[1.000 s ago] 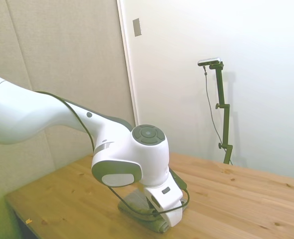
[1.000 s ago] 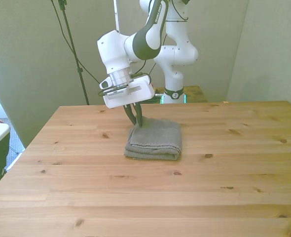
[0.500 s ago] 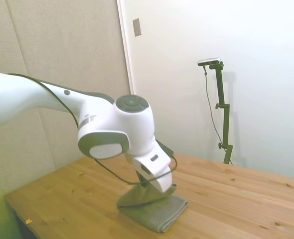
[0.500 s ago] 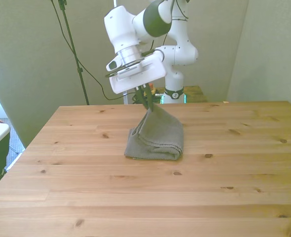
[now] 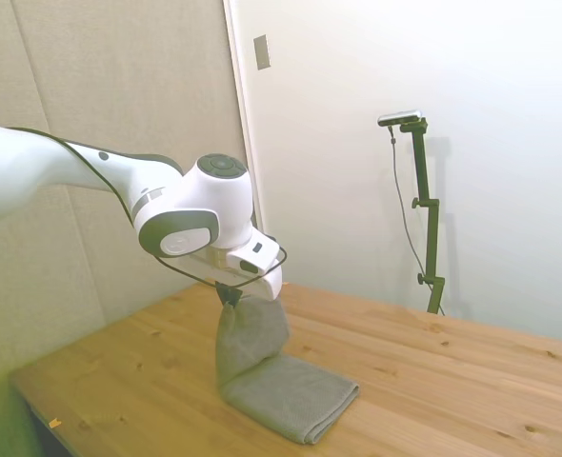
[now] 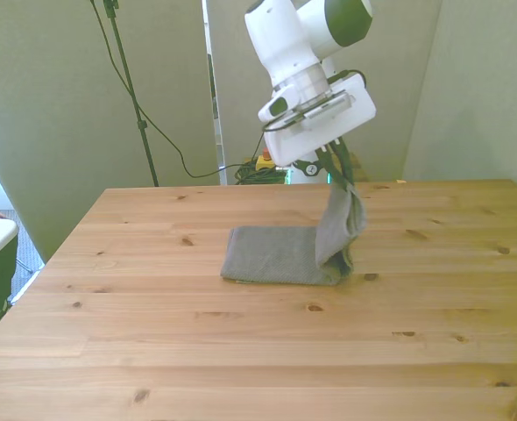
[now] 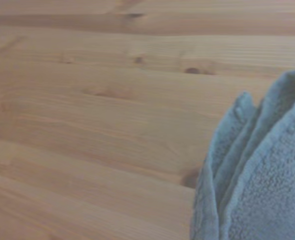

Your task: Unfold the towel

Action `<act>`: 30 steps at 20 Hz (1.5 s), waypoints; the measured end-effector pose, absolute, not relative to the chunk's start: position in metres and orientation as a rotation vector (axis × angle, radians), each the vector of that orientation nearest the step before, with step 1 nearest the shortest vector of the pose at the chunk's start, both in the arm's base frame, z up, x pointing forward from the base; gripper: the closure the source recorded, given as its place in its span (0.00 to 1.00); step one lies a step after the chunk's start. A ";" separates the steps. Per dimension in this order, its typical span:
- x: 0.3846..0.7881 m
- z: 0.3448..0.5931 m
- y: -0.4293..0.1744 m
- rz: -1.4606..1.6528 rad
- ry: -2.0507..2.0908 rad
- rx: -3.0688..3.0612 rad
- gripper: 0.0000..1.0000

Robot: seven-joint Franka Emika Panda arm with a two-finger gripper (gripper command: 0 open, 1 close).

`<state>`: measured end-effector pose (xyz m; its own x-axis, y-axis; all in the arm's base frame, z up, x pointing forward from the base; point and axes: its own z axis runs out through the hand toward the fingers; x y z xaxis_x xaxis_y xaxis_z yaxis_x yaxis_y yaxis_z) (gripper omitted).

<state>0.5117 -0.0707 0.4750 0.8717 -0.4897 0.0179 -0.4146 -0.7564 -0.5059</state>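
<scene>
Clamped on a pinch of cloth, my gripper [image 6: 339, 169] holds the top layer of the towel [image 6: 280, 255] by one edge, raised clear of the table [image 6: 153, 333]. My fingers are closed to a narrow gap with the grey terry gathered between them; nothing else is in contact with them.

Position of the towel: one layer lies flat on the boards near the middle of the table. The lifted layer rises from the flat part's edge on the front view's right and hangs almost straight down below my grip. In the side view the same hanging fold [image 5: 248, 338] stands over the end of the flat layer nearer my arm. The wrist view shows bunched folds of cloth [image 7: 257, 185] against bare wood.

Governing relation: the flat layer extends from beneath my fingers toward the front view's left, and the crease joining the two layers sits directly below the grip. By my judgement, the fold opens only if the held edge is carried farther toward the front view's right, away from the flat layer, then lowered. The bare boards on that side look wide enough for it.

Risk, as estimated: a thin pinch of thick terry may slip under drag.
</scene>
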 end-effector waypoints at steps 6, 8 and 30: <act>0.538 0.453 -0.034 0.002 0.311 -2.570 0.00; 0.546 0.447 -0.029 0.083 0.200 -2.552 0.00; 0.510 0.445 0.016 0.028 0.602 -2.750 0.00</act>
<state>0.5099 0.0158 0.4450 0.9107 -0.4037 -0.0876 -0.4101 -0.8580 -0.3092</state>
